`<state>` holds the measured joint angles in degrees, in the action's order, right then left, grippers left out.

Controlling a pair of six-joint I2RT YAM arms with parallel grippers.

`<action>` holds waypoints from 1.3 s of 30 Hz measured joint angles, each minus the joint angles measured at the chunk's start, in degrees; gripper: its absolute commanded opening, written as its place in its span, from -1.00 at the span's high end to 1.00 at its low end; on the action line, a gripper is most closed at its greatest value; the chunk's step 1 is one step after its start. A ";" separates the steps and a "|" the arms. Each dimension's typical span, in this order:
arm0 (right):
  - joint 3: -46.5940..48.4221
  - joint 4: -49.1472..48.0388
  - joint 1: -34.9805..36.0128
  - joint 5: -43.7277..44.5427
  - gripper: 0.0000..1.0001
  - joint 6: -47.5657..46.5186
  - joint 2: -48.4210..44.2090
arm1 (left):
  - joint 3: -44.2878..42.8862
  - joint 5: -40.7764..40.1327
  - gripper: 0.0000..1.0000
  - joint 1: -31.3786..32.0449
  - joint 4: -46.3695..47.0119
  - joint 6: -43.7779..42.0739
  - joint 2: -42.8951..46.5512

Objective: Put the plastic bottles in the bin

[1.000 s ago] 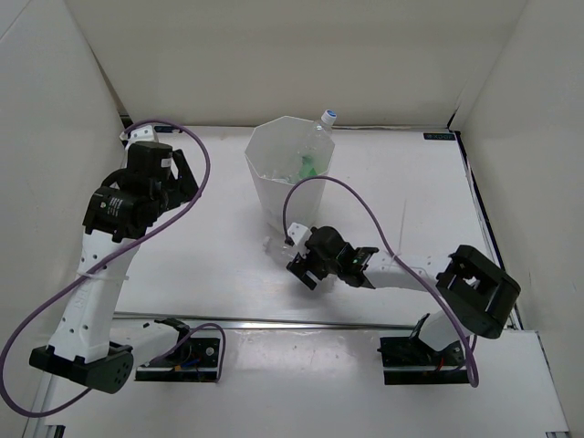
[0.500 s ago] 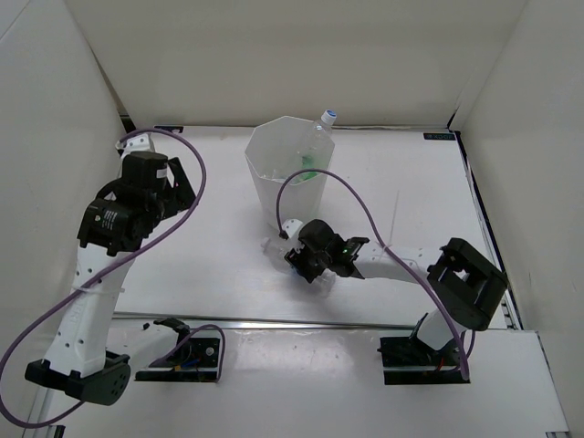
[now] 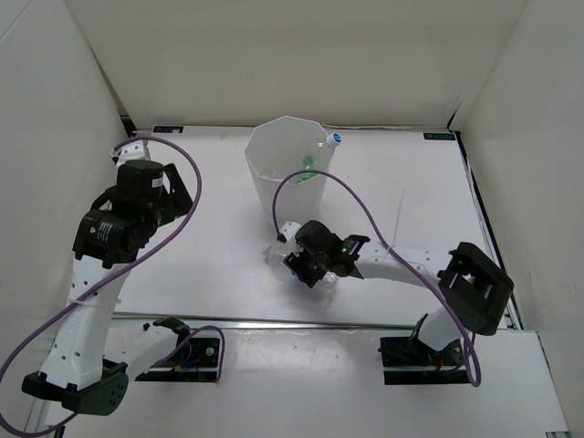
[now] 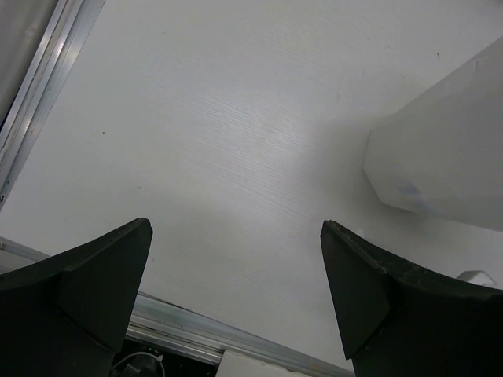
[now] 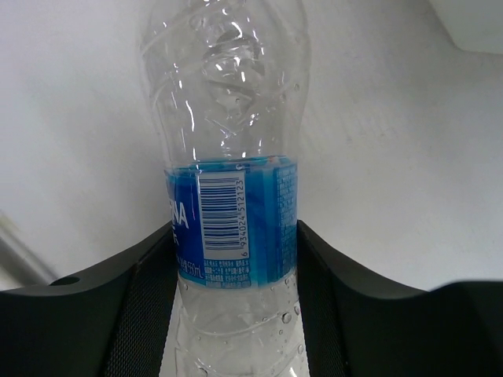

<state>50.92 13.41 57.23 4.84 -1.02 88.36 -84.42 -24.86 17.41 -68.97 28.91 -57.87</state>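
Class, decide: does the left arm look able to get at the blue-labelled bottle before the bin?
Probably not: the right gripper is shut on the bottle, its fingers covering both sides, and sits over it from above.

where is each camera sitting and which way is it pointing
top external: above and behind the arms, looking down on table, bin and both arms.
left wrist: on the left arm, facing down at table through the open left gripper.
right wrist: on the right arm, facing the blue-labelled bottle clamped in the right gripper.
shared: top and left wrist both show the bin.
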 measured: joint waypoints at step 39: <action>54.60 -2.12 -10.97 8.41 0.28 -7.93 14.34 | 0.28 -1.27 -1.00 0.00 0.76 2.51 -2.75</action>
<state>105.51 11.29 46.26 13.26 -8.95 102.69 -84.14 -26.13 17.41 -68.20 31.42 -60.62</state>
